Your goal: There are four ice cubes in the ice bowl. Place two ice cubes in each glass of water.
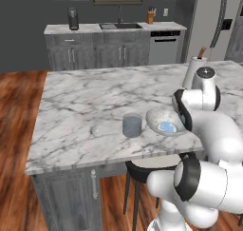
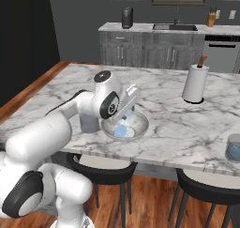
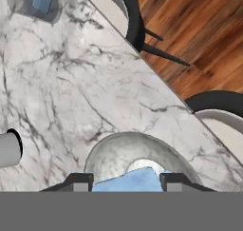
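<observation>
At the bottom centre of the hand view, the gripper (image 3: 126,181) holds an ice cube (image 3: 128,181) above the bowl (image 3: 111,151), jaws closed on it; carry it to a glass.

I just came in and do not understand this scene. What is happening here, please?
A white robot arm holds its gripper above the ice bowl on the marble counter. Its fingers stand on either side of a blue ice cube, having already picked it up. One glass of water stands beside the bowl; another glass, further away, seems to hold ice already.
</observation>
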